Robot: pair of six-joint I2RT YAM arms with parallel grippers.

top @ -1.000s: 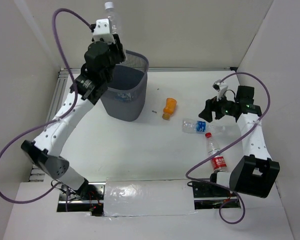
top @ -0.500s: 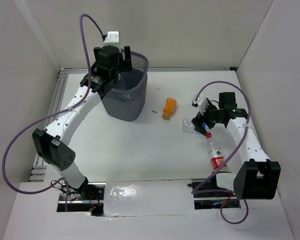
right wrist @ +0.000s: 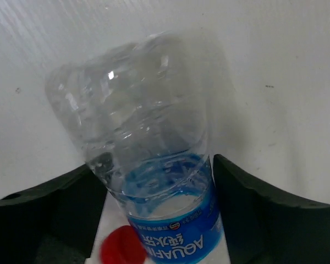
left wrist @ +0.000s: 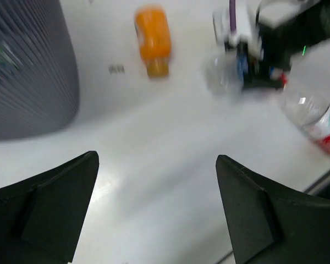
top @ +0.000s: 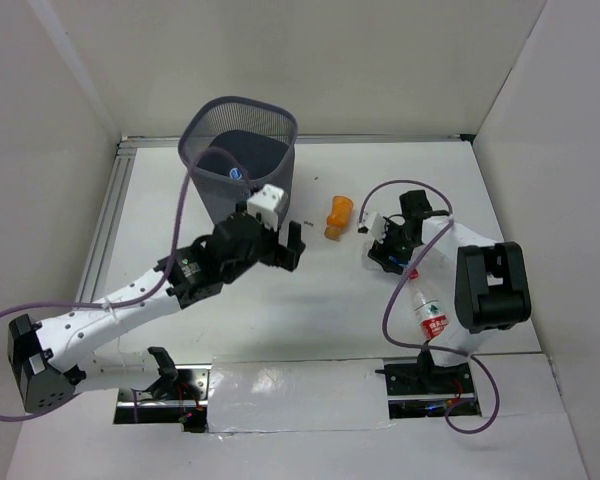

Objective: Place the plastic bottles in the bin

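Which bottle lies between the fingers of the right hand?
The clear bottle with the blue label; the orange bottle and the red-capped bottle are not in the right hand.

From above, your right pincer (top: 388, 250) hides most of the blue-label bottle (right wrist: 154, 165). Your left wrist picture is blurry, and its edges cut off the red-label bottle (left wrist: 324, 118) and the bin (left wrist: 27, 66). The dark speck (top: 307, 223) is too small to tell.

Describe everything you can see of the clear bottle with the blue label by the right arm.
The clear bottle looks like thin, dented plastic, with a blue label band bearing white lettering. It lies on its side on the white table, between the fingers of the right end effector, which flank it closely; whether they press it is unclear. A red cap shows beside its label.
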